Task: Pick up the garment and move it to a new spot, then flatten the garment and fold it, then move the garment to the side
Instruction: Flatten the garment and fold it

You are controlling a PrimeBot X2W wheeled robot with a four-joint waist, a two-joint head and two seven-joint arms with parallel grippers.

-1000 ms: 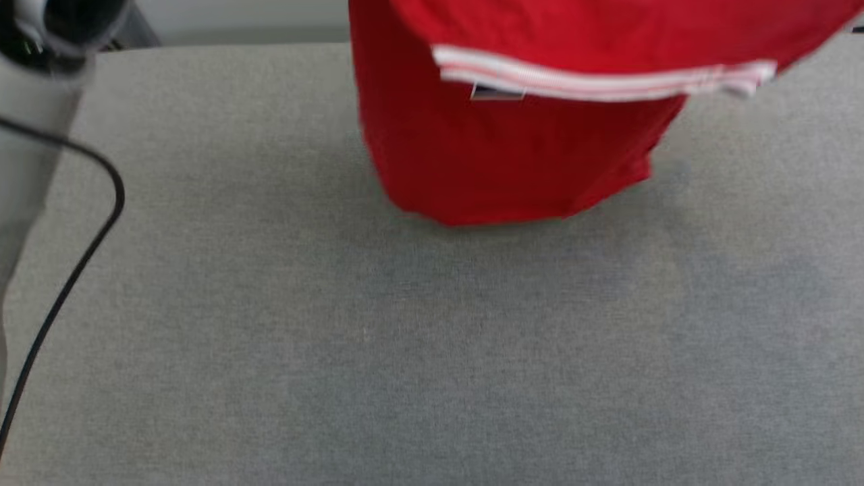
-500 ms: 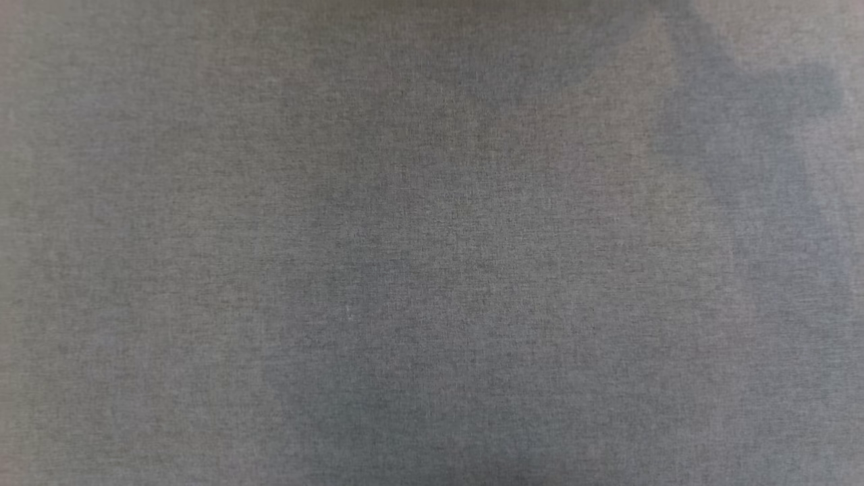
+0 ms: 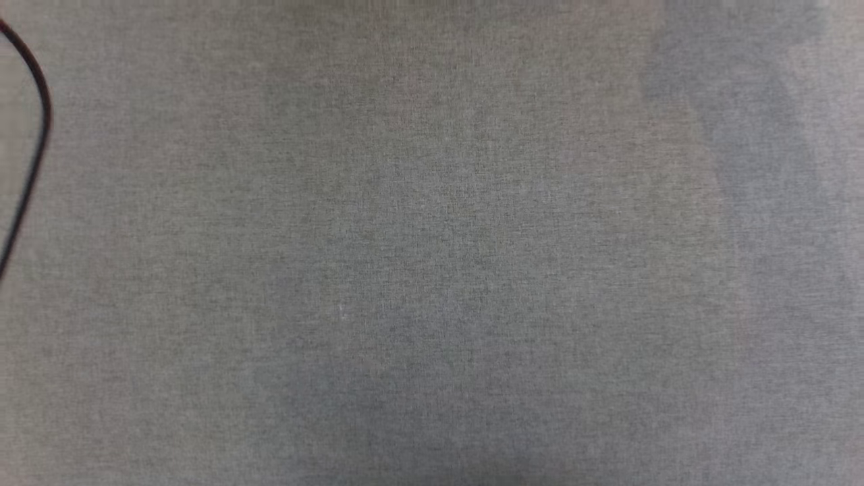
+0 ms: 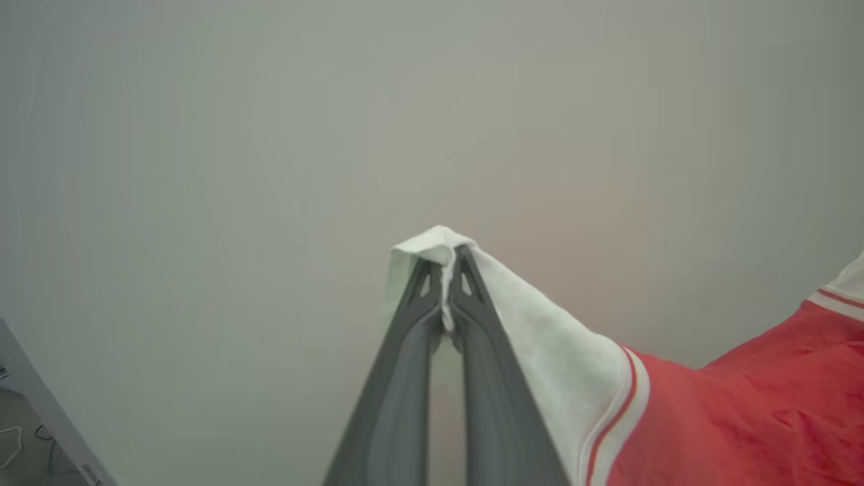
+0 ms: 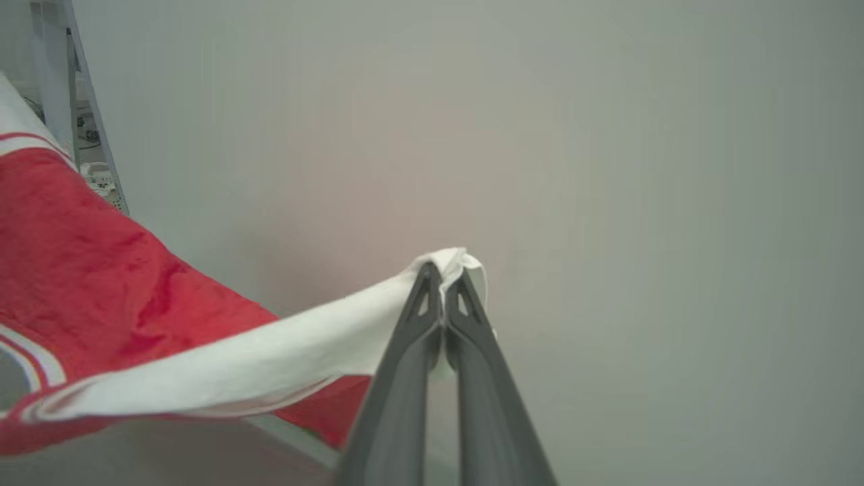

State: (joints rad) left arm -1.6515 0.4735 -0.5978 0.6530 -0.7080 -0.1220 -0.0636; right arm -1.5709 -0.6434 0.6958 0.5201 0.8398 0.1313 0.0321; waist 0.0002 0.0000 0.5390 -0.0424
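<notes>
The left pincer (image 4: 445,270), low centre of its wrist view, is clamped on the tip of a white sleeve (image 4: 553,344) of the T-shirt (image 4: 742,418), whose red body trails off to the lower right. The right pincer (image 5: 442,278) is likewise closed on the other sleeve (image 5: 270,358), with red cloth at that frame's left. The T-shirt seems held aloft between both arms, before a pale wall (image 4: 202,135). The head view shows the grey bench (image 3: 432,243) and a black cable (image 3: 37,135) at the upper left. The pickup looks done. Setting down, flattening, folding and moving aside remain.
</notes>
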